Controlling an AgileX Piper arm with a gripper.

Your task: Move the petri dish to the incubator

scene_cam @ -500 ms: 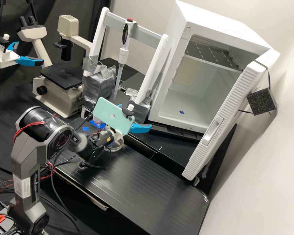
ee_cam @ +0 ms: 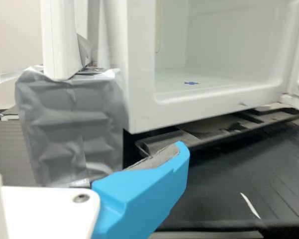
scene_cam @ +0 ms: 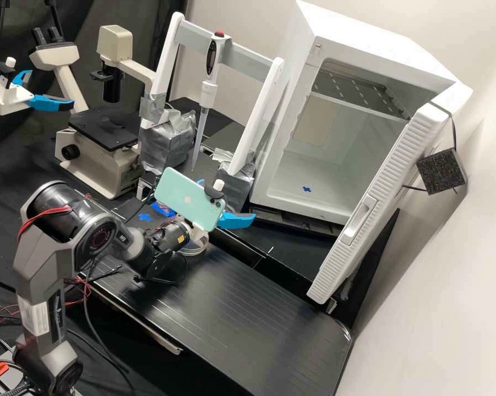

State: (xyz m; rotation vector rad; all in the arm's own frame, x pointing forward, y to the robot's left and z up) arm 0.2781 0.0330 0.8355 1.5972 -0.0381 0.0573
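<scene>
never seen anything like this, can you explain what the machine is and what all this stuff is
The machine is a dark grey robot arm. Its end effector is its "hand", here open, near a pale green phone mounted on the arm. The high view is from a fixed camera looking down on the black bench. The wrist view is from the arm itself, looking past a blue finger towards the open white incubator. A microscope and an upright pipette stand nearby. The clear round thing partly hidden by the arm is probably the petri dish. The end effector seems to hold nothing.
</scene>
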